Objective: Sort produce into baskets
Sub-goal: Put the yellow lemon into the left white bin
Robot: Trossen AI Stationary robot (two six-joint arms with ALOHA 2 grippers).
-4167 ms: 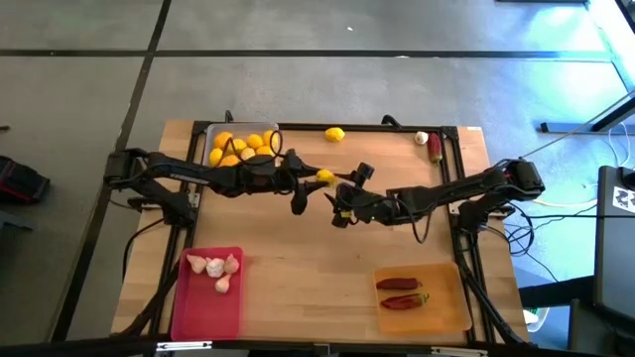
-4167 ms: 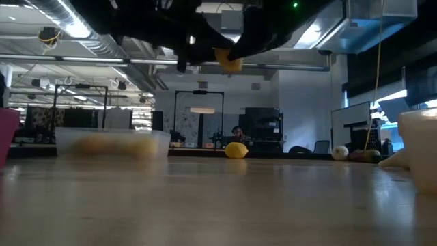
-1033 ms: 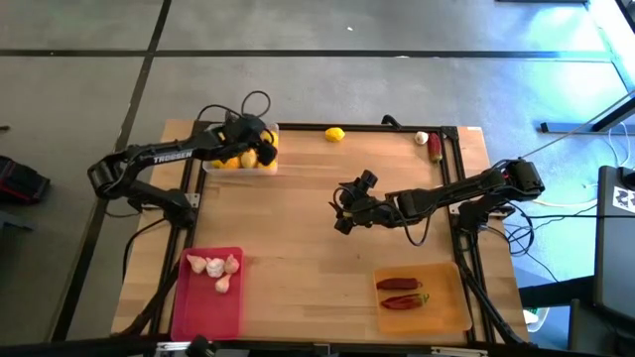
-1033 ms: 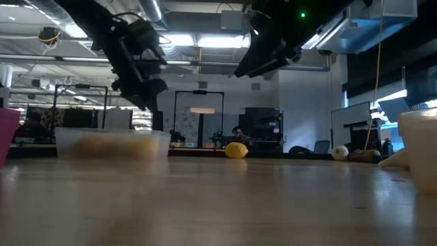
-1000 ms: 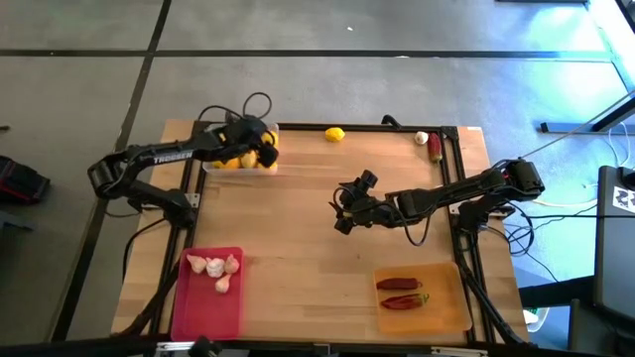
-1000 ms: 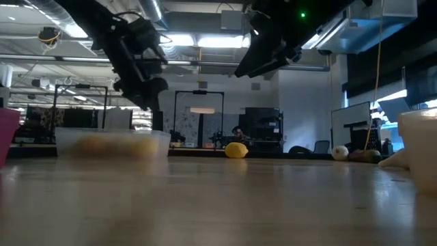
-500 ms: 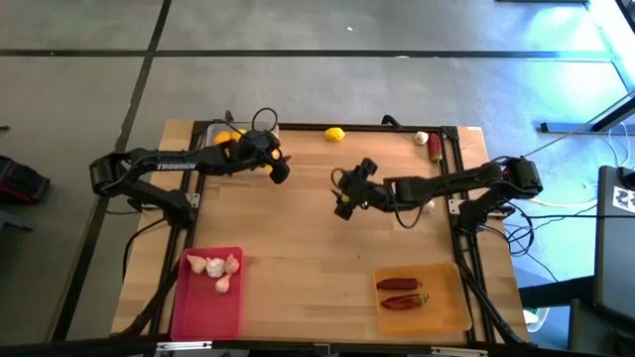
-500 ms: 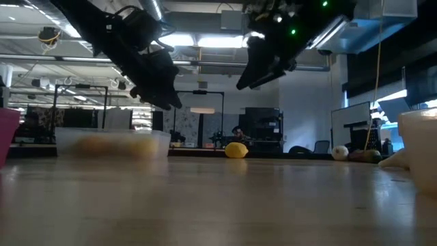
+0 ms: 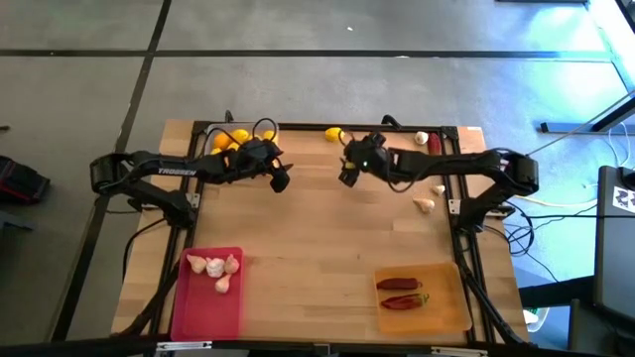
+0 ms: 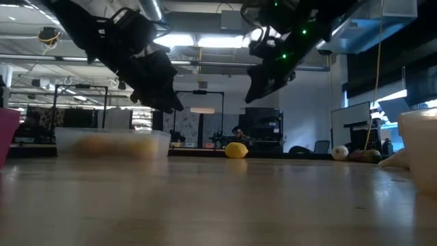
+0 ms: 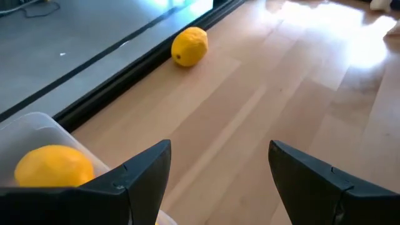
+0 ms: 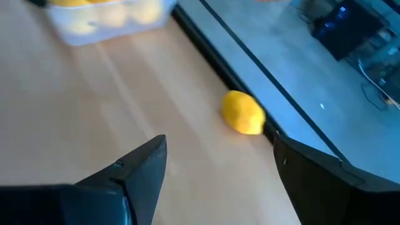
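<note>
Right fingers (image 9: 346, 175) advanced, spread, toward round yellow lemon (image 12: 243, 112).

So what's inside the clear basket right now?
The clear basket holds yellow lemons; only a few show in the high view, because the left gripper and its arm hang over the near part. How many lie underneath cannot be counted. No garlic or chili is visible there.

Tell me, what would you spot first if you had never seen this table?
Probably the two dark arms meeting near the table's far edge, the left gripper and right gripper both open and empty. Between them, by the far rim, lies a lone yellow lemon. To its left, the clear basket holds more lemons.
</note>
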